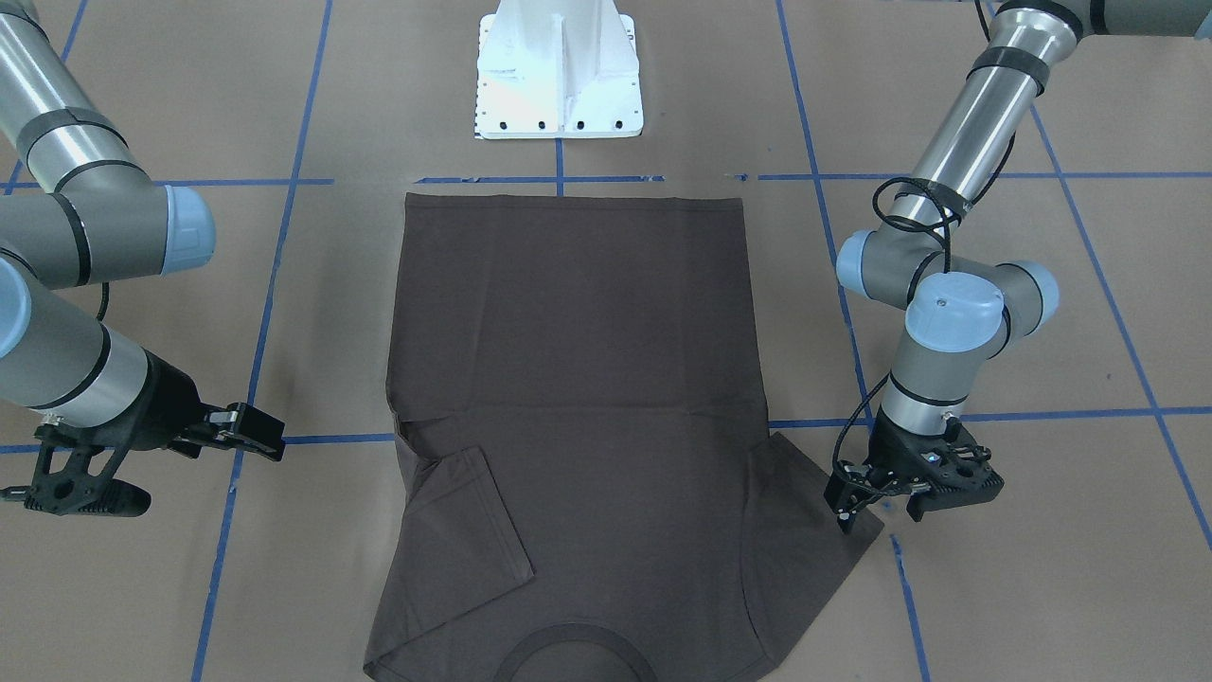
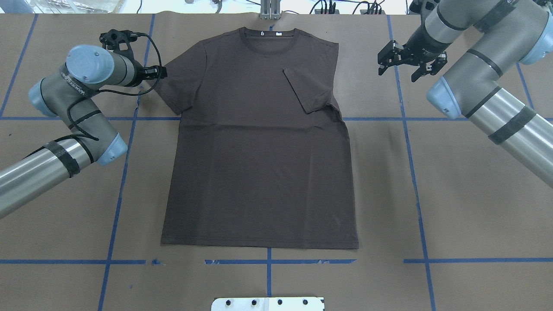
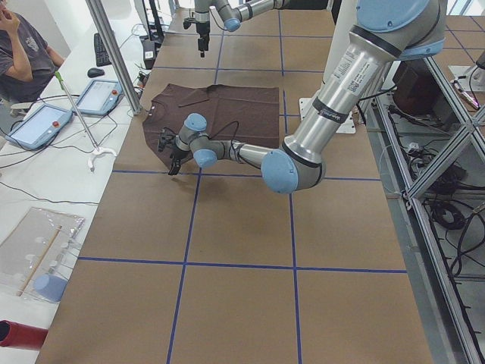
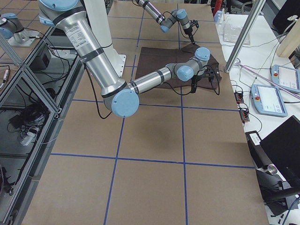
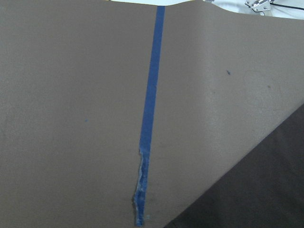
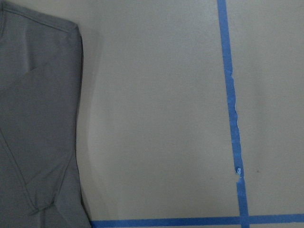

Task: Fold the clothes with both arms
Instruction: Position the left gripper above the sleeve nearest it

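T-shirt [image 1: 568, 379] lies flat, both grippers empty

Front view: its collar is at the bottom edge. One folded sleeve [image 1: 473, 516] lies on the chest, lower left. At lower right the left gripper [image 1: 882, 507] has its jaws apart beside the other sleeve [image 1: 814, 511] and holds nothing.

Overhead view: at upper right the right gripper [image 2: 397, 73] is wide open over the brown table [image 2: 432, 194]. It holds nothing and is well apart from the shirt.

Wrist views: blue tape [image 5: 149, 95] and shirt edges.
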`<action>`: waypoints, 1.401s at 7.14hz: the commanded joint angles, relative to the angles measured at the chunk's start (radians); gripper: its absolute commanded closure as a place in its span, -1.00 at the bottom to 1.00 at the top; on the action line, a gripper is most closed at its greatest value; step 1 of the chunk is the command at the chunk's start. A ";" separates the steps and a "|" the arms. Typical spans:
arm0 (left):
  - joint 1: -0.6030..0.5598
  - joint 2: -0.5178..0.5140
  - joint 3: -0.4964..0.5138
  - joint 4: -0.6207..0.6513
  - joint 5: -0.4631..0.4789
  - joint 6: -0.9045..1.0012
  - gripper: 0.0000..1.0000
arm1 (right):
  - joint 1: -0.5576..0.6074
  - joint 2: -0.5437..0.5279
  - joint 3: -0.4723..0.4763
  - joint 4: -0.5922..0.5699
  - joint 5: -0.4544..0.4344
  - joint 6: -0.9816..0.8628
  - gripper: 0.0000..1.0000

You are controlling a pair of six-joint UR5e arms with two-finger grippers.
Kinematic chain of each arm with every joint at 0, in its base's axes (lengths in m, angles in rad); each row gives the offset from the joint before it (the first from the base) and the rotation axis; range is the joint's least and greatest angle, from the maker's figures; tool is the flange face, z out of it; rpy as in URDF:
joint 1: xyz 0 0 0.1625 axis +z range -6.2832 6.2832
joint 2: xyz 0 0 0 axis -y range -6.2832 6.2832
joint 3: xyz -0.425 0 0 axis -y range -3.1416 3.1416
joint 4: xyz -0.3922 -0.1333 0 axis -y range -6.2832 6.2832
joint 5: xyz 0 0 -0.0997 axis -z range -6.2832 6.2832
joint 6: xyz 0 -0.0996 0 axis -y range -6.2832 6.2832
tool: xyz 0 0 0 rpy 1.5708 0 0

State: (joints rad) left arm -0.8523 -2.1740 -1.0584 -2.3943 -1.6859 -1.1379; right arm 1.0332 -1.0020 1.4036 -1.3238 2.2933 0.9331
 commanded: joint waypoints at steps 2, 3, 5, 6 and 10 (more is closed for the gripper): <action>0.001 -0.001 0.000 0.000 0.000 -0.005 -0.75 | 0.001 -0.001 -0.002 0.000 0.000 0.000 -1.00; 0.003 -0.001 0.000 0.000 0.002 -0.005 -0.48 | 0.001 -0.003 -0.002 0.000 0.000 0.000 -1.00; 0.003 -0.004 0.000 0.000 0.000 -0.005 0.09 | 0.001 -0.003 -0.005 0.000 0.000 -0.003 -1.00; 0.007 -0.003 0.000 0.000 0.000 -0.005 0.20 | 0.001 -0.004 -0.005 0.000 0.000 -0.003 -1.00; 0.009 -0.004 -0.002 0.000 0.000 -0.006 0.54 | 0.001 -0.006 -0.006 0.000 0.000 -0.003 -1.00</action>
State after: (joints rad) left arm -0.8440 -2.1776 -1.0589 -2.3961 -1.6857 -1.1438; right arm 1.0339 -1.0073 1.3977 -1.3238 2.2933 0.9296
